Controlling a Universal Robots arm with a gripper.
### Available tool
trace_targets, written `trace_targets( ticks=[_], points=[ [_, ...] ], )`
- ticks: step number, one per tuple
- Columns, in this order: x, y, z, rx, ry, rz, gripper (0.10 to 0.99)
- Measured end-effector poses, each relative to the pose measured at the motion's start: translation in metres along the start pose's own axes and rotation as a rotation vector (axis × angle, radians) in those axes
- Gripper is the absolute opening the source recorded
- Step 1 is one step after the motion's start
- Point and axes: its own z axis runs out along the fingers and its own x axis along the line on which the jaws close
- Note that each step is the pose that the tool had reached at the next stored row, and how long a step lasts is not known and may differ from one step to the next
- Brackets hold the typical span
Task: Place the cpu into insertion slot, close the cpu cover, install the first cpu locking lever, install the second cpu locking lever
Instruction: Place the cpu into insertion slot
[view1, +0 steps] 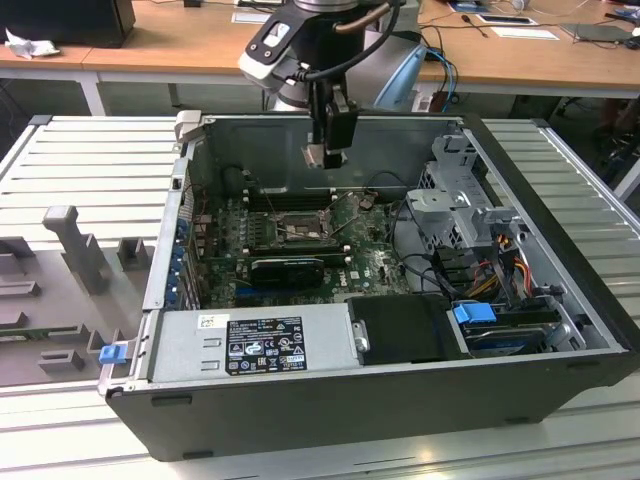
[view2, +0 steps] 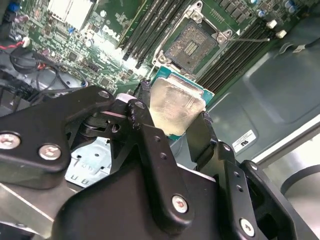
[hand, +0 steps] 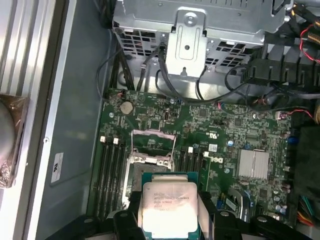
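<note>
You see the claw (view1: 328, 152) hanging over the open computer case (view1: 300, 400), which lies on the slatted worktop (view1: 90, 150). In the second wrist view its 2 black fingers (view2: 145, 100) are pressed against 2 opposite edges of the cpu (view2: 177, 107), so the claw is pinching the chip. The pale metal face of the chip is turned toward both wrist cameras. In the first wrist view the lower edge of the chip is cut off by the picture border, and in the second wrist view the body of the claw hides 1 corner.

The cpu is in the air above the motherboard (hand: 225, 125), near the insertion slot (hand: 150, 172) but apart from it. The slot lies uncovered, and its contact field shows in the second wrist view. The cpu cover (hand: 152, 132) seems swung up at the far side of the slot, but its angle is hard to judge. In the exterior view the chip shows as a small pale plate at the fingertips.
</note>
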Motion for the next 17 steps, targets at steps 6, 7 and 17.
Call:
trace_targets(
  ticks=[6,7,17],
  points=[
    [0.0007,-0.0079,0.0058,-0.001,-0.0053,0.059,0.529],
    [0.001,-0.0105,0.0067,-0.001,-0.0054,0.06,0.529],
    [0.0017,-0.0188,0.0272,0.001,-0.0052,0.06,0.529]
  ],
)
